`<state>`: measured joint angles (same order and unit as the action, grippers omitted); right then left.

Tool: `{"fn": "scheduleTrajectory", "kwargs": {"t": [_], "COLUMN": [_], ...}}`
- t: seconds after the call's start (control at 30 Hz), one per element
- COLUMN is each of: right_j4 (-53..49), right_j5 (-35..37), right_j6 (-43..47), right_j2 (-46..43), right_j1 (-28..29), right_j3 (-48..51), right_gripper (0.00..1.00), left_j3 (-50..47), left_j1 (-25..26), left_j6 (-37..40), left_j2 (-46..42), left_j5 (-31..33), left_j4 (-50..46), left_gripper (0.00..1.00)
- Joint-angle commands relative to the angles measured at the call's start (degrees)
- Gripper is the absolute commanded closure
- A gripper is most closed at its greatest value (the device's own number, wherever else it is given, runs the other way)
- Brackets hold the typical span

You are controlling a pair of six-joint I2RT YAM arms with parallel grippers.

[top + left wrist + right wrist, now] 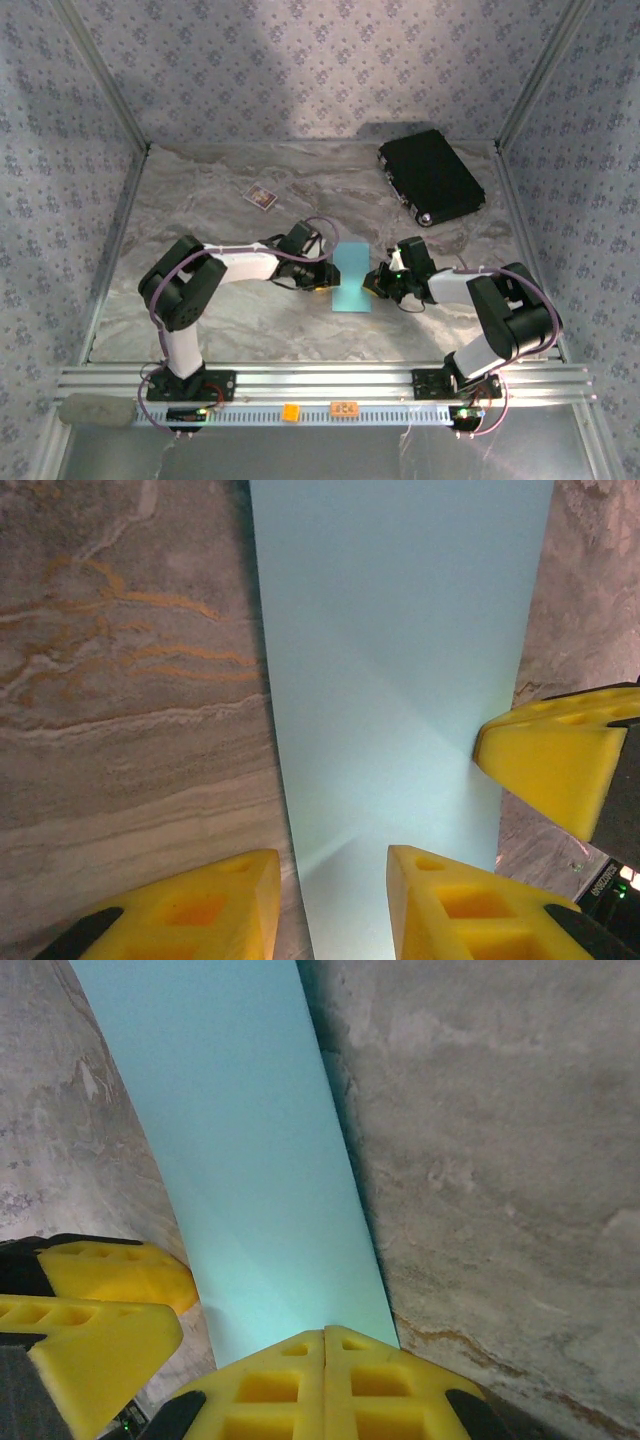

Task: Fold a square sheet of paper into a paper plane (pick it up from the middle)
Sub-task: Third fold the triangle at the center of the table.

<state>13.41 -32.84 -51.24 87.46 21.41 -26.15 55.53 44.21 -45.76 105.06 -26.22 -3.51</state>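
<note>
The light-blue sheet of paper (351, 278) lies flat on the marble table between the two arms as a narrow rectangle, with faint diagonal creases on it (400, 680). My left gripper (322, 275) sits at its left long edge, open. In the left wrist view (330, 905) that edge runs between the two yellow fingers, one over the table and one over the paper. My right gripper (378, 283) is at the paper's right edge, shut. Its closed tips (325, 1338) rest on the paper (250, 1160); I cannot tell whether they pinch it.
A black rectangular case (431, 177) lies at the back right. A small dark card with a pale border (261, 197) lies at the back left. Patterned walls and metal posts close in the table. Bare marble (200, 210) surrounds the paper.
</note>
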Motion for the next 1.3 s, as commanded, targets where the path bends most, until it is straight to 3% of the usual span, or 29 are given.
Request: {"fn": "scheduleTrajectory", "kwargs": {"t": [0.0,0.9,1.27], "right_j4": [-2.78,-0.67,0.65], "right_j5": [3.13,3.33,2.78], "right_j6": [-1.12,-2.63,-1.8], "right_j2": [1.98,3.54,2.01], "right_j1": [0.45,1.97,2.41], "right_j3": [1.63,1.23,1.27], "right_gripper": [0.94,0.94,0.87], "left_j3": [1.38,-2.84,-4.16], "left_j1": [0.53,-0.16,-0.6], "left_j6": [-0.45,-2.04,-2.71], "left_j2": [1.99,-2.93,-4.58], "left_j5": [-1.74,0.9,1.78], "left_j4": [-0.61,5.62,6.04], "left_gripper": [0.67,0.72,0.9]}}
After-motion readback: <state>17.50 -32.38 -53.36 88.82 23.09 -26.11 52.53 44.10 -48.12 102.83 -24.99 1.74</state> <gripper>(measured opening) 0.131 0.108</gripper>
